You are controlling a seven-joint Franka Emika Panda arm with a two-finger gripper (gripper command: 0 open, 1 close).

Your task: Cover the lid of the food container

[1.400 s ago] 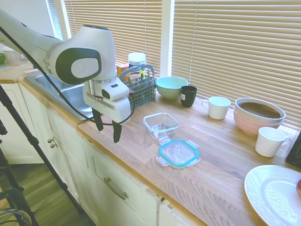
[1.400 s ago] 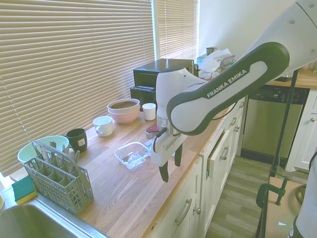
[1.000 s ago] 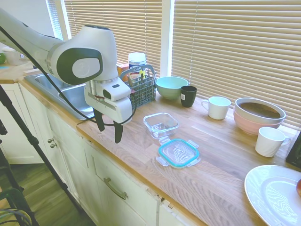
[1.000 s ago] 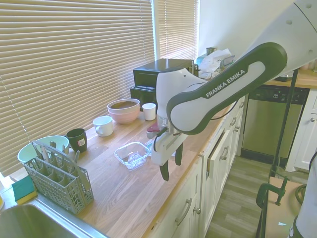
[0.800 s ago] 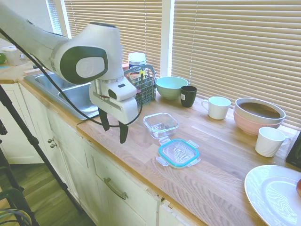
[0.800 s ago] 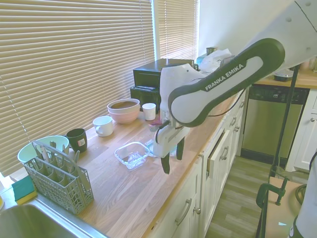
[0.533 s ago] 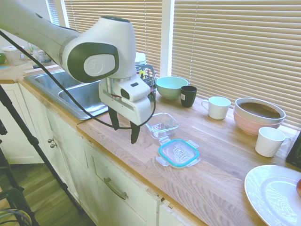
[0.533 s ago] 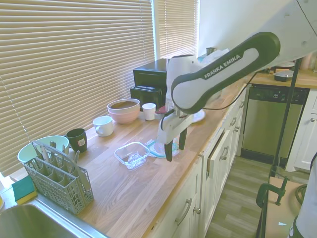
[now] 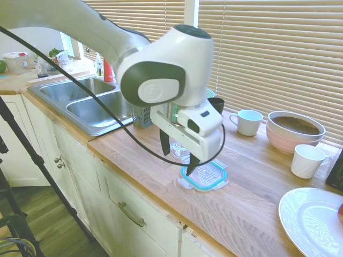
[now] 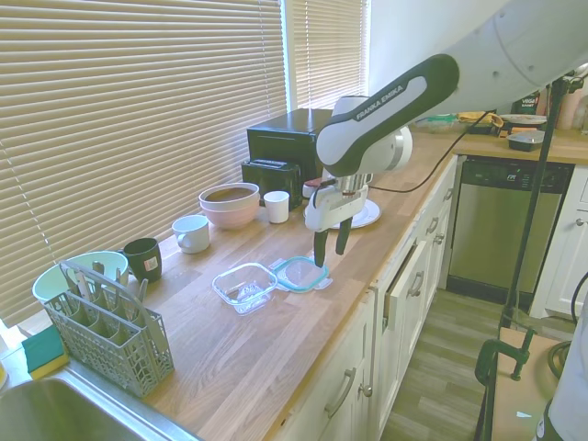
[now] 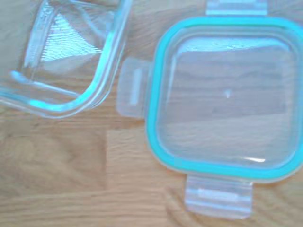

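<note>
The lid (image 9: 204,175), clear with a teal rim, lies flat on the wooden surface (image 9: 252,198) at the lower centre of the first exterior view, close to the front edge. The empty food container (image 10: 245,286) sits just beside it, near one snap tab but apart from it. The gripper (image 9: 178,156) hangs above the counter just in front of the lid with its two dark fingers (image 10: 319,249) spread wide, holding nothing and not touching it.

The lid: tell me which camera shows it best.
Wrist view: the lid fills the frame from above, teal seal and three snap tabs clear. First exterior view shows the lid partly behind the gripper; second exterior shows it small and oblique.
</note>
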